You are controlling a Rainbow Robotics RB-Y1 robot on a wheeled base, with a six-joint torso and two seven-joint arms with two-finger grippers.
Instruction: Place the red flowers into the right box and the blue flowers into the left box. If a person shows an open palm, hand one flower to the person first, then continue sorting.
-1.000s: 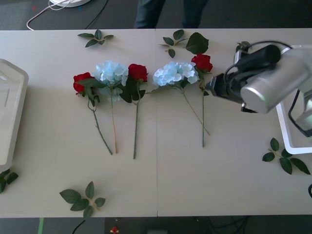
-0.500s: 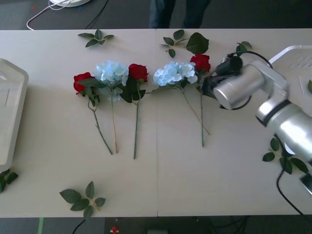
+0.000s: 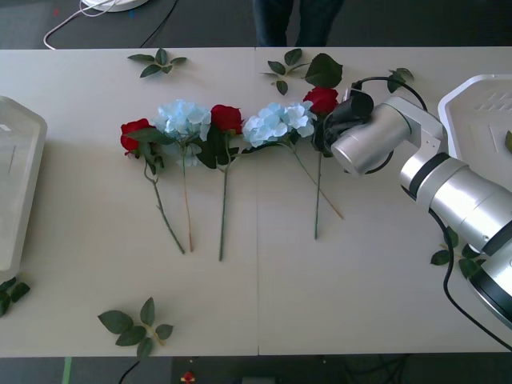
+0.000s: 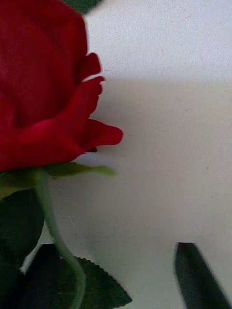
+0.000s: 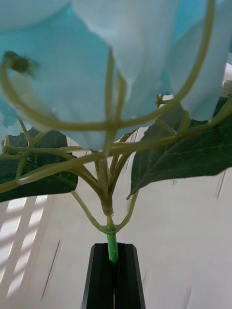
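Observation:
Three red flowers lie in a row on the table: one at the left (image 3: 134,134), one in the middle (image 3: 226,118) and one at the right (image 3: 322,98). Two blue flowers (image 3: 183,118) (image 3: 280,120) lie among them. My right gripper (image 3: 328,128) is at the rightmost rose, just below its head (image 4: 43,96). It is open, with one black fingertip (image 4: 198,275) beside the stem (image 4: 58,236). My left gripper (image 5: 113,275) is shut on the green stem of another blue flower (image 5: 121,58), held over a pale surface. The left box (image 3: 20,184) is at the table's left edge and the right box (image 3: 460,100) at its right.
Loose leaf sprigs lie at the back (image 3: 160,62) (image 3: 304,68), at the front left (image 3: 136,324) and near the right box (image 3: 468,264). A person's dark-trousered legs (image 3: 296,20) stand behind the table. The table's front half is mostly bare.
My right arm has swung left and down onto the rightmost rose. That rose and its stem have shifted left, and the blue cluster beside it has been nudged left.

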